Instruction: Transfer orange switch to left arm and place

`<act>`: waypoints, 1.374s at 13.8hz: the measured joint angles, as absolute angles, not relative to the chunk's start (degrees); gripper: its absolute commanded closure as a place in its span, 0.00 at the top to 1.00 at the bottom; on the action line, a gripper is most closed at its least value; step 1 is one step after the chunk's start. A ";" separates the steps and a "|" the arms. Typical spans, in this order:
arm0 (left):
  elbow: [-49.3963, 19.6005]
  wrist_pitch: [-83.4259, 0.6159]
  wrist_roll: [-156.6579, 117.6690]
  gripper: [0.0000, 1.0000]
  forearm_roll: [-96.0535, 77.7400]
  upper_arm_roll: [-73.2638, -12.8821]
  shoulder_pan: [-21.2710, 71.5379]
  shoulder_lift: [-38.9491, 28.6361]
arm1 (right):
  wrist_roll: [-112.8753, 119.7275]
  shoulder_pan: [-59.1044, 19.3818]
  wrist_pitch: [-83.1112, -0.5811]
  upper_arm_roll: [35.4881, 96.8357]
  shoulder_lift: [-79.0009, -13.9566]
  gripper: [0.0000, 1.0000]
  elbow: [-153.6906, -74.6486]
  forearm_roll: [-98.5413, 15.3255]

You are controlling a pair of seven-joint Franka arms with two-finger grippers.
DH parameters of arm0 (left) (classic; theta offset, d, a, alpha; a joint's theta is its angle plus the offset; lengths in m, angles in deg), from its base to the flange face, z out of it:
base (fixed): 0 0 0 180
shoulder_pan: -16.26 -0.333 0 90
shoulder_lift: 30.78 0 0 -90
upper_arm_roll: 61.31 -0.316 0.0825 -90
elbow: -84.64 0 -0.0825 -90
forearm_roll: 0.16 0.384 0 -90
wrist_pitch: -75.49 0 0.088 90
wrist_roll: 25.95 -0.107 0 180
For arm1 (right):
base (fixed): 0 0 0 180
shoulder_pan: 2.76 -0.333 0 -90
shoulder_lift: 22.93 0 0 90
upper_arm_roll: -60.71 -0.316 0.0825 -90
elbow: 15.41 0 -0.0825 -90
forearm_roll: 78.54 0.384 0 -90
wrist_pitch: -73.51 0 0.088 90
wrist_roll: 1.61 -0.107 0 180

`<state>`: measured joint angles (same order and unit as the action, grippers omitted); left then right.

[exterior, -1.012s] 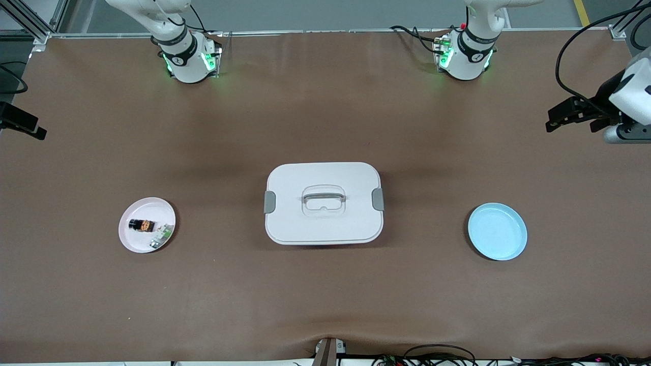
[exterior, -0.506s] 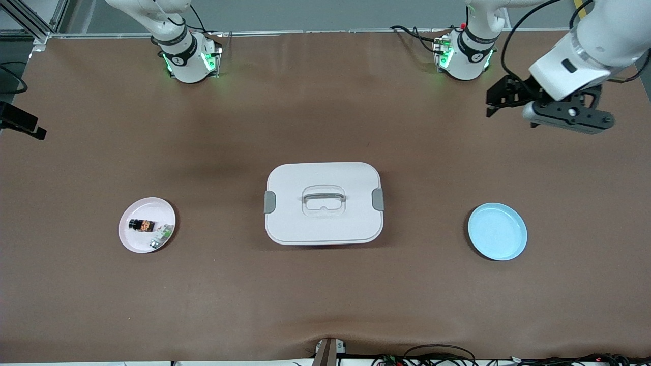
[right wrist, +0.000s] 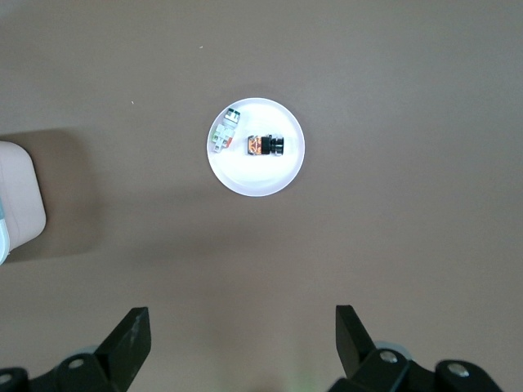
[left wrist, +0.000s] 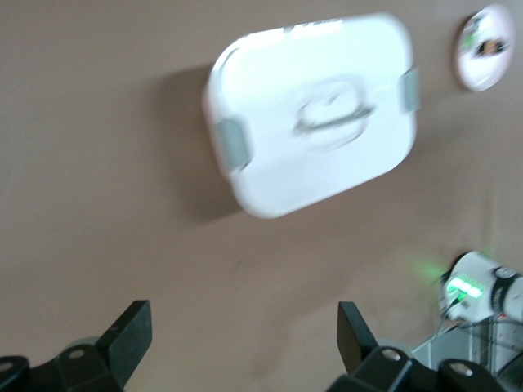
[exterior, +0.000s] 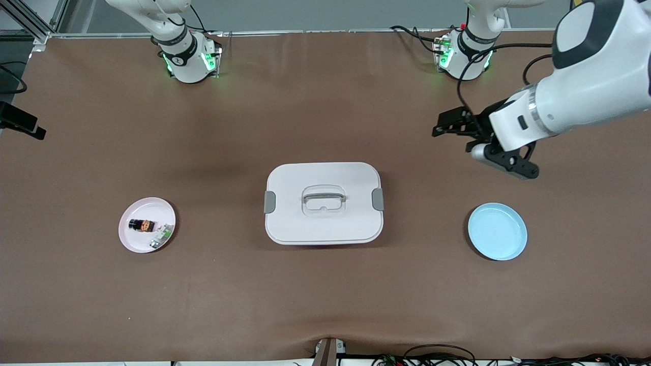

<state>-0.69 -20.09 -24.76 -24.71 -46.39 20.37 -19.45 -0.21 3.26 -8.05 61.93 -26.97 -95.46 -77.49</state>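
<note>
The orange switch [exterior: 142, 225] lies on a pink plate [exterior: 133, 240] toward the right arm's end of the table, and also shows in the right wrist view [right wrist: 265, 145]. The white box [exterior: 323, 203] stands shut at mid-table. My left gripper [exterior: 441, 127] is open and empty in the air over bare table, between the box and the left arm's base; its wrist view [left wrist: 243, 322] looks onto the box [left wrist: 315, 110]. My right gripper [right wrist: 241, 327] is open and empty, high over the table near the pink plate [right wrist: 257, 175], and waits.
A small green-and-white part [exterior: 161, 236] lies beside the switch on the pink plate. An empty blue plate [exterior: 497, 231] sits toward the left arm's end of the table. A brown mat covers the table.
My left arm has swung in from the table's end toward the box, its open gripper now over the table near the blue plate. The right arm, switch and box have not moved.
</note>
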 measured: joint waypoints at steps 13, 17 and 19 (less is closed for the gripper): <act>0.65 -42.54 -24.58 1.00 -45.92 -46.57 26.76 -14.35 | -0.22 3.27 -8.09 61.97 -26.97 1.00 -95.46 -77.56; 1.30 -42.54 -24.81 1.00 -45.97 -46.41 27.65 -14.37 | -0.44 3.40 -9.41 62.04 -27.62 1.00 -95.76 -77.57; 1.80 -42.57 -24.82 1.00 -44.46 -46.41 28.08 -14.42 | -0.52 3.42 -14.09 62.04 -29.80 1.00 -96.24 -77.52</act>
<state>1.80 -42.57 -24.82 -44.46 -46.41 28.08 -14.42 -0.52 3.42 -14.09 62.04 -29.80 -96.24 -77.52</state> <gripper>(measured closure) 0.000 0.000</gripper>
